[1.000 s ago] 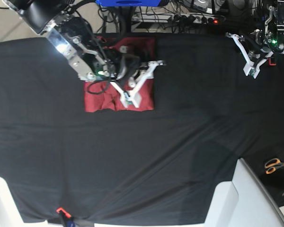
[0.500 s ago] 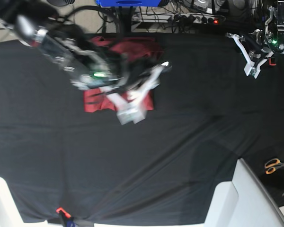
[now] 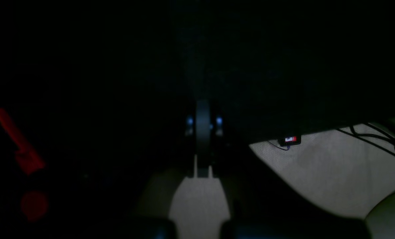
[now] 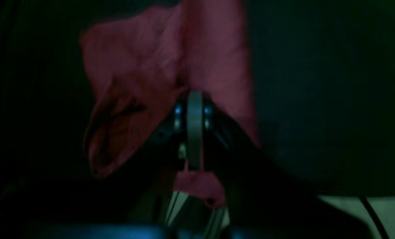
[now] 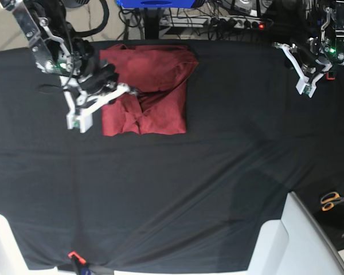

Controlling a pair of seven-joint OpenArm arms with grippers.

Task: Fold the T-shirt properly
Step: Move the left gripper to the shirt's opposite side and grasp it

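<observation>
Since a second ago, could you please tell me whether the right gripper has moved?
Yes. The right gripper has swung toward the base view's left, its fingers now over the T-shirt's left part.

both arms (image 5: 51, 40) black – white printed fingers (image 5: 80, 112), green led, looping black cables

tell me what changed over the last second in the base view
The right end effector swung toward the view's left and shut, gripping nothing visible. The T-shirt stayed folded on the black cloth; the left end effector stayed parked, shut.
</observation>
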